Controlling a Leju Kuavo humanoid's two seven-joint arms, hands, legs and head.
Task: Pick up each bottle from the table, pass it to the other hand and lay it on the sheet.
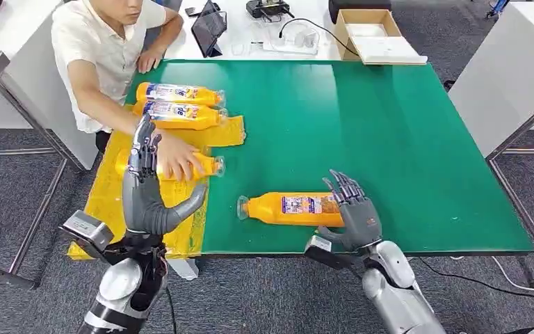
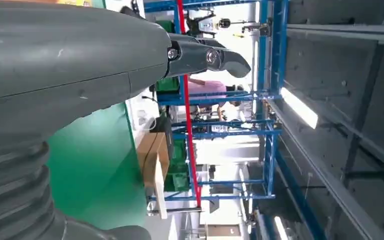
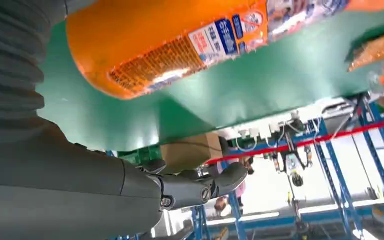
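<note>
An orange bottle (image 1: 288,208) lies on its side on the green table (image 1: 389,139), cap toward the yellow sheet (image 1: 104,198), near the front edge. Your robot's right hand (image 1: 351,209) stands at the bottle's base end, fingers spread and raised, holding nothing; whether the palm touches the bottle you cannot tell from the head view. In the right wrist view the bottle's label (image 3: 215,42) looms just beside the hand, the thumb (image 3: 200,187) held apart from it. Your left hand (image 1: 146,191) is upright over the sheet, fingers extended and empty. Just behind it a person's hand (image 1: 174,156) rests on a third bottle (image 1: 208,165) lying on the sheet. Two more bottles (image 1: 181,104) lie side by side at the sheet's far end. Beyond the table sit a cardboard box (image 1: 375,35) and a tablet (image 1: 208,31).
</note>
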